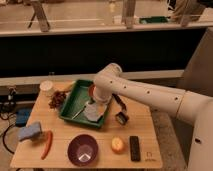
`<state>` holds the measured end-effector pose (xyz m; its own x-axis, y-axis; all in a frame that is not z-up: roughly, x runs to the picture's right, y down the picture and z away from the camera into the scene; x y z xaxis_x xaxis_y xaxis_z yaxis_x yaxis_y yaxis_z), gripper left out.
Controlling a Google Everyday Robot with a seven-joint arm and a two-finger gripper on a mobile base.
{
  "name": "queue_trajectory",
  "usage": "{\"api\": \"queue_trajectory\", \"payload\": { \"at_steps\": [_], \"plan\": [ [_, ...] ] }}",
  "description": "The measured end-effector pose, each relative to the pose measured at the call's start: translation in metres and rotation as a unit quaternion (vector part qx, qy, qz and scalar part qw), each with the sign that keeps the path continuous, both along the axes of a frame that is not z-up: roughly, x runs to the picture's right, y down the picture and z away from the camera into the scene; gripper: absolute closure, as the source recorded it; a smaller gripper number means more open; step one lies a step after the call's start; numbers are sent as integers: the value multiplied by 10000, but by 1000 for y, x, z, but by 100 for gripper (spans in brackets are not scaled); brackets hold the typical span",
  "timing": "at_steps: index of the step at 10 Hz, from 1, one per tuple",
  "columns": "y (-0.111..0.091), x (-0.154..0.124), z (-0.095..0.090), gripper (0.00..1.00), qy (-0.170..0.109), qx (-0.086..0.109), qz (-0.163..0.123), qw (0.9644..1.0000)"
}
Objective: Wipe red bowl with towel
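The gripper hangs at the red bowl, by the tray's far edge; its state cannot be told. The towel lies nearer.

No text, label, brand or number can be read anywhere. A small dark mark sits on the counter by its near corner on the camera's right, too small to read. The tool is low over the green tray at the counter's back middle, with no legible marking on it.
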<state>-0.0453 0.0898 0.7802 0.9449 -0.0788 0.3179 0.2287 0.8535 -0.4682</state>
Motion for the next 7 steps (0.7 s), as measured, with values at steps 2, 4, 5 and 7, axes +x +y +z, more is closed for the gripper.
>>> {"api": "queue_trajectory", "payload": {
  "at_steps": [2,4,5,7],
  "plan": [
    [1,-3,6,20,185,4,473,9987],
    [3,-9,13,20,413,-165,977,9942],
    [3,-6,17,20,397,-275,1260,9909],
    [5,-4,26,20,323,-514,1742,9828]
  ]
}}
